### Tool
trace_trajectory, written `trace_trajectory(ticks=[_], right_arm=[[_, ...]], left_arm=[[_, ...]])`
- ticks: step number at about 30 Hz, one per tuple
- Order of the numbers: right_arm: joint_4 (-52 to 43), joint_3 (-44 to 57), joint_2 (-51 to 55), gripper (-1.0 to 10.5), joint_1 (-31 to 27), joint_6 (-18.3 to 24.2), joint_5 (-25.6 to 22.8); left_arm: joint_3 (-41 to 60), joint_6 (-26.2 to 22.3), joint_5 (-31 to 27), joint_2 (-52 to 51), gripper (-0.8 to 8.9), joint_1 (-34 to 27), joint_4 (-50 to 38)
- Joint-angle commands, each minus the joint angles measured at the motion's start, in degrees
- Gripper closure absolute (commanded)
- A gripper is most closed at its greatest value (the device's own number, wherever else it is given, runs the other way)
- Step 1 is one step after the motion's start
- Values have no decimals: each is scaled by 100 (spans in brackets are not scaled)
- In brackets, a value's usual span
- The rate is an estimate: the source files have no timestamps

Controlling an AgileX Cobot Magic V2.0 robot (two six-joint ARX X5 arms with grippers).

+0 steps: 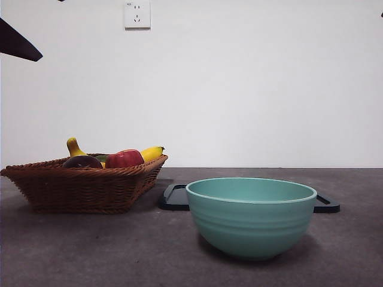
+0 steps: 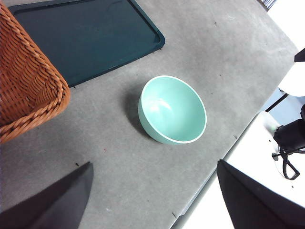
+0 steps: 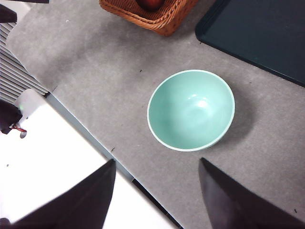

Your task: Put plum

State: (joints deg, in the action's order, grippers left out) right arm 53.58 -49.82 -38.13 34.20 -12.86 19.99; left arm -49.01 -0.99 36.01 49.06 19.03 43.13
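Note:
The plum (image 1: 82,161), very dark and rounded, lies in the wicker basket (image 1: 84,188) at the left, beside a red apple (image 1: 124,158) and a yellow banana (image 1: 151,153). My left gripper (image 2: 152,202) hangs open and empty high over the table, with the basket's corner (image 2: 28,90) and a teal bowl (image 2: 172,109) below it. My right gripper (image 3: 157,198) is also open and empty, high above the same bowl (image 3: 190,109). A dark red fruit (image 3: 151,4) peeks from the basket (image 3: 152,16) in the right wrist view; I cannot tell which fruit it is.
The empty teal bowl (image 1: 251,215) stands at the front right of centre. A flat dark tray (image 1: 175,198) lies behind it. A black arm tip (image 1: 18,43) shows at the top left corner. The table's edge (image 3: 95,143) runs close to the bowl.

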Motion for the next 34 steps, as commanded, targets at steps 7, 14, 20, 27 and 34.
trace_trajectory(ticks=[7, 14, 20, 27, 34], right_arm=[[-11, -103, -33, 941, 55, 44, 33], [7, -103, -31, 939, 55, 37, -92], [-22, -103, -31, 939, 55, 26, -92], [-116, -103, -31, 939, 55, 26, -90], [-118, -103, -31, 939, 55, 26, -90]], left_arm=[[-96, -94, 44, 31, 733, 24, -42], [-96, -96, 44, 31, 798, 22, -70], [-96, -98, 42, 31, 798, 24, -79], [-96, -96, 44, 31, 798, 22, -79], [-96, -98, 42, 31, 798, 22, -79]])
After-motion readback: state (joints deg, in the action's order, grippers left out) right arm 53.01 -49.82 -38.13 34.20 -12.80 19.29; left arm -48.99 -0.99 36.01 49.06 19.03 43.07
